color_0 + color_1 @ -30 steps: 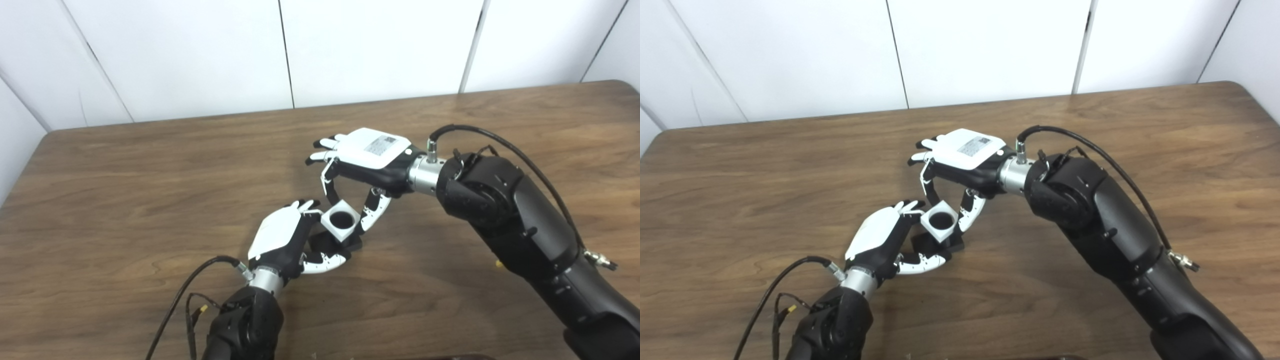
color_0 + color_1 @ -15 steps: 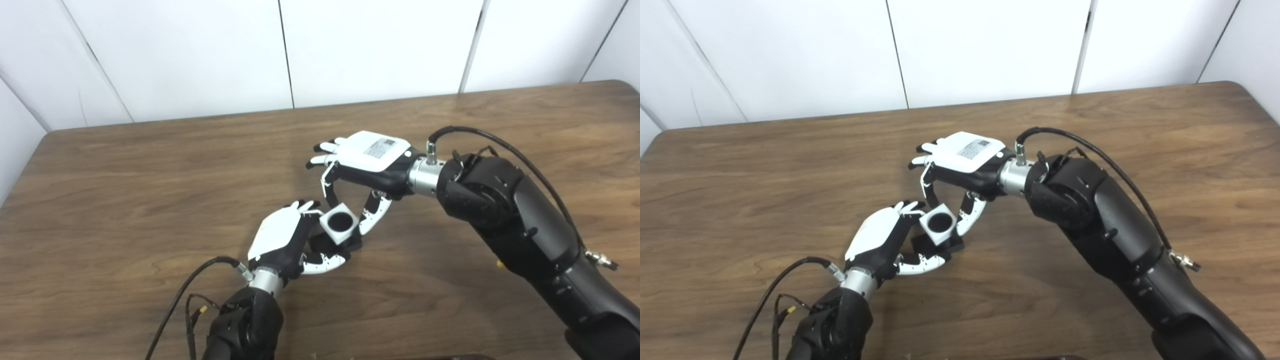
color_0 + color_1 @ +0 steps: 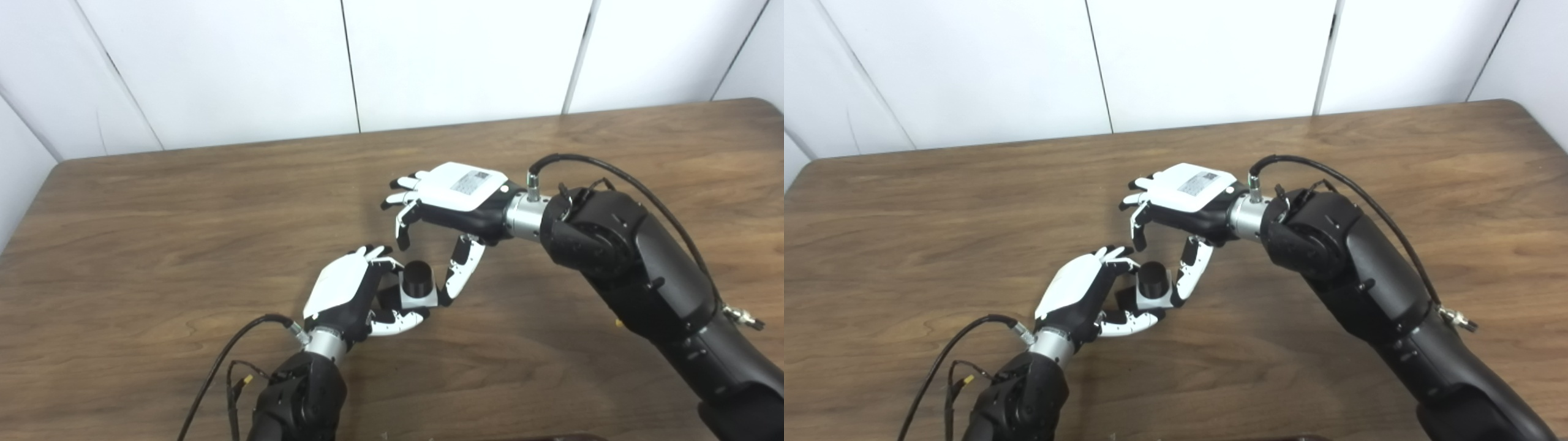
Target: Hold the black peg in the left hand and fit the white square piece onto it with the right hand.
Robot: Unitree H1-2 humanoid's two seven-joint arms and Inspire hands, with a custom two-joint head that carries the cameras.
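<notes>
The black peg (image 3: 418,275) stands upright near the table's middle, and its round top sticks up through the white square piece (image 3: 422,299), which sits low around it. My left hand (image 3: 343,291) is curled loosely around the peg's base from the left, and the base is mostly hidden by the white piece. My right hand (image 3: 456,196) hovers above and to the right with its fingers spread and off the piece. Its thumb (image 3: 458,274) hangs close beside the piece's right side, and I cannot tell whether it touches.
The brown wooden table (image 3: 153,220) runs out on all sides, with a white panelled wall behind it. A black cable (image 3: 236,343) trails from my left wrist and another cable (image 3: 612,174) loops over my right forearm.
The white square piece has dropped from the right hand's fingertips down over the peg, whose top now shows through it. The right hand has let go and its fingers have lifted.
</notes>
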